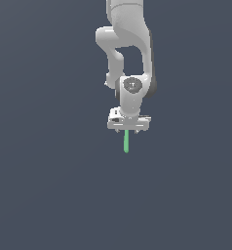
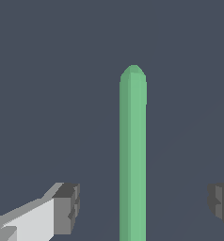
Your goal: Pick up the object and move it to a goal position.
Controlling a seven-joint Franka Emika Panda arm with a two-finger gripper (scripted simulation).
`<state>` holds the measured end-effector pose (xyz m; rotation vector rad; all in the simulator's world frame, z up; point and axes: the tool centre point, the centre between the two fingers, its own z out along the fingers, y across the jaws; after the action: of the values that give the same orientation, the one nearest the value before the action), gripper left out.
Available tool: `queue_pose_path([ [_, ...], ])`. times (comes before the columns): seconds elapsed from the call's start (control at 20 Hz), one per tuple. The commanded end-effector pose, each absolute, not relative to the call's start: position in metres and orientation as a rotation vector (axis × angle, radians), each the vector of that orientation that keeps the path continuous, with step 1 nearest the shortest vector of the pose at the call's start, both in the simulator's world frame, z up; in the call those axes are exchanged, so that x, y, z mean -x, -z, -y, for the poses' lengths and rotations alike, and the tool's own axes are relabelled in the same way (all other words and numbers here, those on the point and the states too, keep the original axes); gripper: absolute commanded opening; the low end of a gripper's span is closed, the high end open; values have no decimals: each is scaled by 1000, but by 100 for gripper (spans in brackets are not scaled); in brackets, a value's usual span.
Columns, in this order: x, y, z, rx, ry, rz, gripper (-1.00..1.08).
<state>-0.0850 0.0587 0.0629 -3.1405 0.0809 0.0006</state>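
The green rod (image 1: 126, 142) lies just below the middle of the exterior frame on the flat dark grey surface (image 1: 45, 195), its upper end under the gripper (image 1: 128, 130). In the wrist view the rod (image 2: 132, 155) runs between the two fingers (image 2: 67, 207) — well apart from both, touching neither. The jaws stand wide open, holding nothing, with the white arm (image 1: 130, 44) rising to the frame's top.

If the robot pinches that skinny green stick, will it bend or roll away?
The slim, smooth green rod looks straight and rigid, so it probably won't bend. Its round shape and rounded ends suggest it could roll if nudged sideways. The end effector sits open with fingers on both sides, so a centred squeeze should likely trap it, though the smooth surface may slip.
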Motion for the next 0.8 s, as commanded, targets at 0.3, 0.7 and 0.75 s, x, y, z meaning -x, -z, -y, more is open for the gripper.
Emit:
queue_pose_path([
  [0.3,87,-35,-59,3141,-1,-82,100],
  [0.7,87,-13,-59,3141,0,-82,100],
  [0.75,87,-13,-59,3141,0,-82,100],
])
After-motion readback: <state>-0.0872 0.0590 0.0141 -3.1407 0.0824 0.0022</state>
